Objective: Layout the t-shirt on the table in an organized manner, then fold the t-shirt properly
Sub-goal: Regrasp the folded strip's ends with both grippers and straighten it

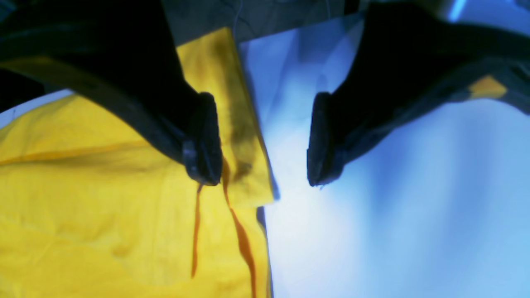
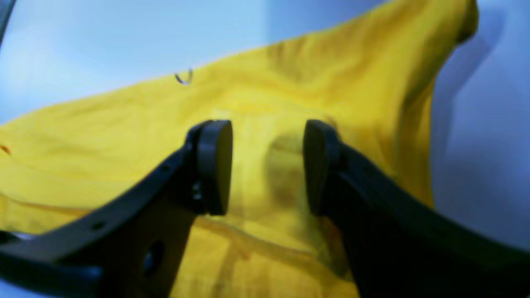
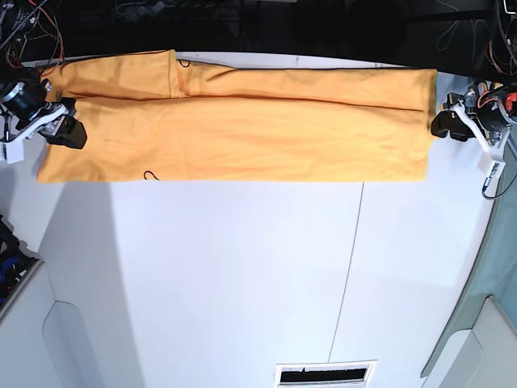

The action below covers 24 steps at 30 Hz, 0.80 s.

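Note:
The orange-yellow t-shirt (image 3: 242, 129) lies flat in a long band across the far side of the white table (image 3: 242, 283), folded lengthwise. My left gripper (image 3: 443, 125) sits at its right end. In the left wrist view the left gripper (image 1: 261, 174) is open, one finger over the t-shirt (image 1: 83, 207) edge, the other over bare table (image 1: 393, 207). My right gripper (image 3: 69, 129) is above the shirt's left end. In the right wrist view the right gripper (image 2: 265, 165) is open, with the t-shirt (image 2: 124, 136) lying well below the pads.
A thin dark seam (image 3: 347, 259) runs down the table. A grey-green panel (image 3: 477, 299) borders the right edge. A slotted vent (image 3: 325, 374) sits at the front edge. Cables (image 3: 24, 24) hang at the back left corner. A small dark thread loop (image 3: 149, 175) lies at the shirt's near edge.

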Each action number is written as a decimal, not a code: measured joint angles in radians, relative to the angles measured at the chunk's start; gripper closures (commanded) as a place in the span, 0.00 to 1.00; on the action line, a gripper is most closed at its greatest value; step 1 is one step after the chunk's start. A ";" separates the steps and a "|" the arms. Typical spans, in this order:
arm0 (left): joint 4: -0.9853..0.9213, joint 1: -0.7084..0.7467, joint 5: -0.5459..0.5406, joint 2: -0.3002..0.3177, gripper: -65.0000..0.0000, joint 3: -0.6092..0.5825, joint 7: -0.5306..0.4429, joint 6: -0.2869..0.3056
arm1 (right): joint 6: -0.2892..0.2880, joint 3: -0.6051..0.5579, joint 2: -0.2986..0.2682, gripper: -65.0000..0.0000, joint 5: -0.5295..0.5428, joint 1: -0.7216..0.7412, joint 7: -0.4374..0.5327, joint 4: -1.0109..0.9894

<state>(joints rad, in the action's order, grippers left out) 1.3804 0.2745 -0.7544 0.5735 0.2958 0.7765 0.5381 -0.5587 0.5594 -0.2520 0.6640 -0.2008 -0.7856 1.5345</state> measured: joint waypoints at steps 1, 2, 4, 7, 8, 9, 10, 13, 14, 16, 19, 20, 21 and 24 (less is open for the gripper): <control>0.000 0.000 -0.002 -0.005 0.44 0.000 0.000 0.000 | 0.001 -0.016 0.000 0.57 -0.025 -0.001 0.020 -0.022; 0.000 0.000 -0.005 -0.013 0.44 0.000 0.000 0.000 | 0.001 -0.035 0.000 0.57 -0.044 -0.001 0.041 -0.043; 0.000 0.000 -0.006 -0.032 0.44 0.000 -0.018 0.000 | 0.001 -0.066 0.000 0.57 -0.066 -0.001 0.079 -0.082; -0.003 0.000 -0.005 -0.057 0.44 -0.001 -0.019 0.000 | 0.005 -0.100 0.000 0.57 -0.095 0.001 0.121 -0.129; -0.009 0.000 0.002 -0.062 0.44 -0.001 -0.024 0.000 | 0.005 -0.106 0.000 0.57 -0.095 0.001 0.132 -0.140; -0.021 -0.001 0.005 -0.068 0.44 -0.001 -0.036 0.000 | 0.005 -0.111 -0.001 0.57 -0.096 0.002 0.135 -0.148; -0.039 -0.001 0.010 -0.072 0.44 -0.001 -0.055 -0.001 | 0.004 -0.112 -0.003 0.57 -0.091 0.002 0.139 -0.155; -0.095 -0.004 0.008 -0.072 0.44 0.000 -0.125 0.001 | 0.005 -0.113 -0.003 0.57 -0.089 0.002 0.140 -0.158; -0.109 -0.004 0.002 -0.071 0.44 0.001 -0.135 0.001 | 0.005 -0.113 -0.003 0.57 -0.089 0.002 0.141 -0.158; -0.132 -0.004 -0.028 -0.067 0.44 0.002 -0.139 0.005 | 0.005 -0.113 -0.003 0.57 -0.089 0.002 0.143 -0.158; -0.137 -0.006 -0.075 -0.067 0.44 0.003 -0.100 0.038 | 0.005 -0.113 -0.003 0.57 -0.089 0.002 0.143 -0.158; -0.139 -0.006 -0.097 -0.067 0.44 0.003 -0.083 0.051 | 0.005 -0.113 -0.003 0.57 -0.089 0.002 0.143 -0.158; -0.140 -0.006 -0.126 -0.067 0.44 0.003 -0.058 0.063 | 0.005 -0.113 -0.003 0.57 -0.088 0.002 0.143 -0.158; -0.140 -0.006 -0.176 -0.067 0.44 0.003 -0.014 0.100 | 0.005 -0.113 -0.003 0.57 -0.088 0.002 0.143 -0.158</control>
<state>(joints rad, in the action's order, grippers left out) 1.2400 0.2687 -0.9306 0.5064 0.2985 0.7624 0.6380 -0.5541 0.4465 -0.2546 0.5758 -0.1989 -0.6430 1.3769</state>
